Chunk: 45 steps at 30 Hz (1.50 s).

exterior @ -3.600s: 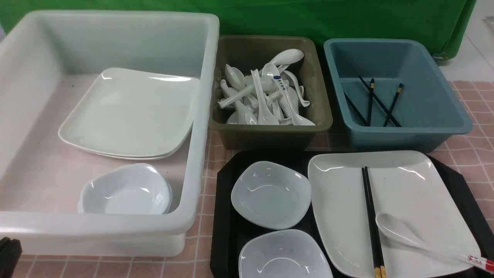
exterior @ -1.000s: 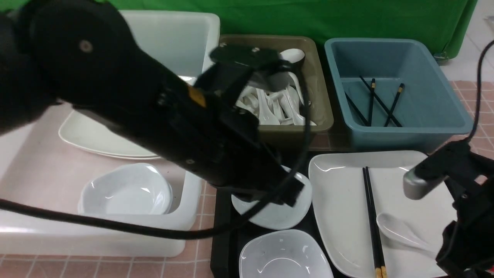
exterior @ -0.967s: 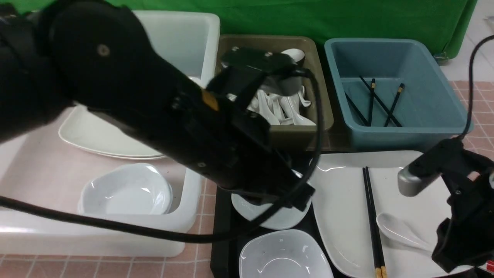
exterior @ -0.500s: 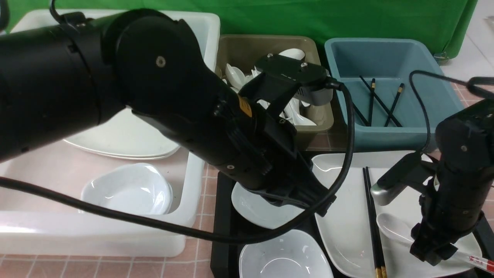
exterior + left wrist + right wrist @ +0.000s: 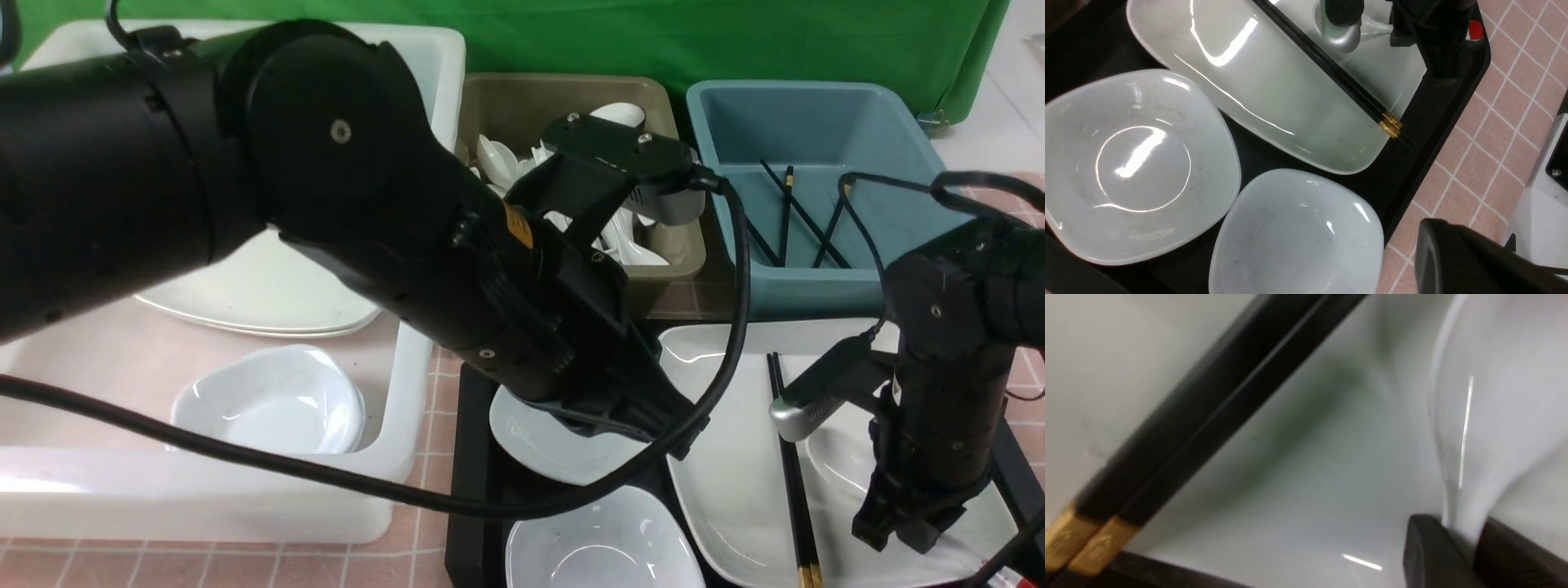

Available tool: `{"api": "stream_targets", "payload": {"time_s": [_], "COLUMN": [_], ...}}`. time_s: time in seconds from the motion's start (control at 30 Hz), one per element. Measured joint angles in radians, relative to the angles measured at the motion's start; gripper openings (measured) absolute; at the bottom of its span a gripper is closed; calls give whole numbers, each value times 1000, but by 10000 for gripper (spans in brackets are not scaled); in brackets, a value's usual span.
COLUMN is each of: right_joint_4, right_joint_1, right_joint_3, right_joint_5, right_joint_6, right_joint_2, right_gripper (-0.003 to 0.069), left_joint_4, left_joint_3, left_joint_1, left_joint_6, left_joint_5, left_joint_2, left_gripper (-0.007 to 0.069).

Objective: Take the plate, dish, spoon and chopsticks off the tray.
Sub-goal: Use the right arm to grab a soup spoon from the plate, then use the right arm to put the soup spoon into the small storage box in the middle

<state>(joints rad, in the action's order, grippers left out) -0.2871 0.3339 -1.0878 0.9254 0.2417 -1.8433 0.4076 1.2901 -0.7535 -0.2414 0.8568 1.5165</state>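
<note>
At the lower right of the front view, the right pincer [image 5: 1459,555] is clamped on the handle of the white soup spoon [image 5: 1494,416], whose bowl lies over the square plate [image 5: 735,490], just right of the black chopsticks [image 5: 796,506]. These lie side by side on the plate, gold ends toward the bottom edge. The plate fills the right part of the black tray [image 5: 472,490] on the pink-checked worktop [image 5: 424,563]. The left pincer [image 5: 665,420] hangs above the upper dish [image 5: 531,437], with the lower dish [image 5: 604,547] beneath it in the frame. Its jaws are shut.
</note>
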Motion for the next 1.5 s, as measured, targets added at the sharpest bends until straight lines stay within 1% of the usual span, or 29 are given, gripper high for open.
{"api": "stream_targets", "payload": {"time_s": [0.1, 0.17, 0.27, 0.33, 0.37, 0.4, 0.47, 0.5, 0.53, 0.6, 0.7, 0.8, 0.9, 1.0, 1.07, 1.1, 1.13, 1.17, 1.2, 1.23, 1.27, 1.33, 1.37, 1.4, 1.43, 1.47, 1.5], "right_joint_4": [18, 53, 102, 159, 227, 250, 335, 343, 403, 496, 599, 628, 645, 666, 669, 671, 673, 673, 674, 674, 672, 652, 631, 603, 603, 549, 498], "right_joint_1": [0, 0, 1, 1, 1, 1, 1, 1, 1, 1, 2, 2, 2, 2, 2, 2, 2, 2, 2, 2, 2, 2, 2, 2, 2, 1, 0], "right_joint_3": [-67, -115, -155, -188, -221, -233, -281, -285, -324, -383, -473, -577, -683, -787, -838, -858, -914, -933, -937, -949, -973, -1002, -1020, -1038, -1038, -1060, -1070], "right_joint_5": [114, 183, 199, 187, 142, 120, 20, 11, -50, -117, -179, -247, -329, -398, -412, -418, -422, -417, -414, -395, -338, -240, -169, -87, -87, 57, 165], "right_joint_6": [-1, -9, -24, -24, -23, -21, -7, -4, 17, 56, 89, 96, 90, 58, 48, 44, 22, 12, 10, 6, 3, 3, 3, 3, 3, 2, 0], "right_joint_2": [0, 15, 58, 108, 157, 180, 223, 225, 232, 215, 144, 23, -114, -232, -283, -303, -354, -372, -374, -383, -389, -378, -367, -349, -345, -310, -260], "right_gripper": [152, 152, 152, 152, 152, 152, 152, 152, 152, 152, 152, 152, 152, 152, 165, 184, 286, 337, 363, 413, 501, 543, 546, 536, 532, 477, 361], "left_joint_4": [-4, -21, -55, -82, -89, -89, -89, -89, -89, -90, -93, -97, -99, -95, -90, -87, -75, -68, -65, -59, -50, -41, -38, -34, -34, -31, -37], "left_joint_3": [0, 0, 0, 1, 6, 13, 39, 42, 63, 90, 111, 112, 112, 112, 112, 112, 112, 112, 112, 112, 112, 112, 112, 113, 113, 113, 113], "left_joint_1": [0, 0, 1, 16, 45, 64, 124, 137, 177, 241, 317, 352, 357, 357, 357, 357, 357, 357, 357, 357, 357, 357, 357, 357, 357, 353, 340], "left_joint_6": [0, 7, 36, 60, 75, 77, 85, 86, 86, 86, 86, 86, 86, 86, 86, 86, 86, 86, 86, 77, 57, 41, 33, 27, 25, 17, 9], "left_joint_5": [0, -3, -25, -49, -60, -61, -68, -68, -68, -63, -43, -17, 18, 39, 51, 58, 78, 88, 90, 100, 113, 124, 128, 132, 133, 139, 141], "left_joint_2": [0, 0, 0, 0, 0, 0, 1, 1, 1, 1, 1, 1, 1, 1, 1, 1, 1, 1, 1, 1, 1, 0, -1, -4, -4, -9, -12], "left_gripper": [-3, -3, -3, -3, -3, -3, -3, -3, -3, -3, -3, -3, -3, -3, -3, -3, -3, -3, -3, -3, -3, -3, -3, -3, -3, -3, -3]}}
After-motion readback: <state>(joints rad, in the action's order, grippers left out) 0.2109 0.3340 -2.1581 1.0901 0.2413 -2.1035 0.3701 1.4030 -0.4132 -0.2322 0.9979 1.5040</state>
